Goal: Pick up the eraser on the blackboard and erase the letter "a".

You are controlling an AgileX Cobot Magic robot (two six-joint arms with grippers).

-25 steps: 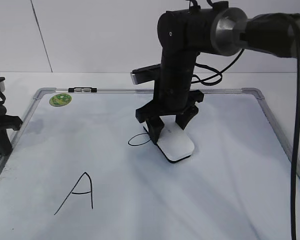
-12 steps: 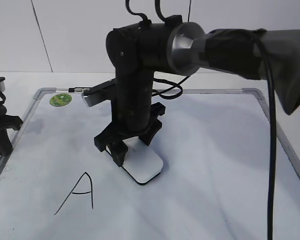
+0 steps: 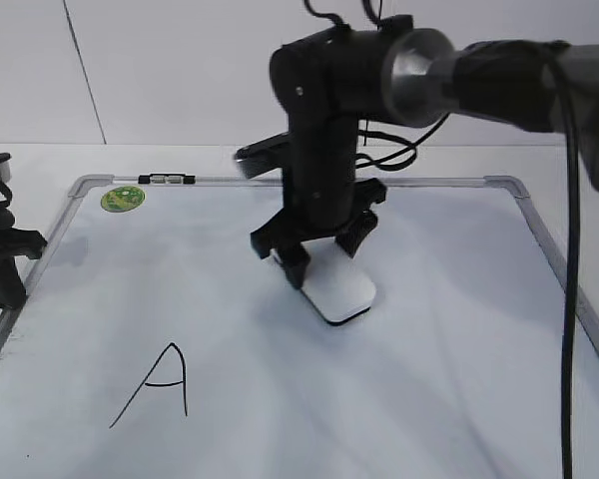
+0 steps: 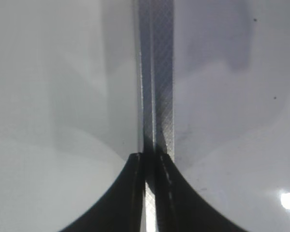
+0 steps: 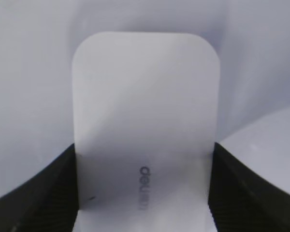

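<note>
Pressing eraser flat on blackboard | right jaws clamped | capital "A" intact

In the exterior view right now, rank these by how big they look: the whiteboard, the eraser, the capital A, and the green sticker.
Largest to smallest as they appear:
1. blackboard
2. capital A and eraser, too close to rank; the right gripper hides part of the eraser
3. green sticker, though it sits farther back

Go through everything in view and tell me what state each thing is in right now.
Eraser: flat on the blackboard, gripped.
Right pincer: shut on eraser.
Left pincer: shut, empty, over the board's frame.
Lowercase "a": not visible anywhere.
Capital "A": intact.
Clip: on the top frame.
</note>
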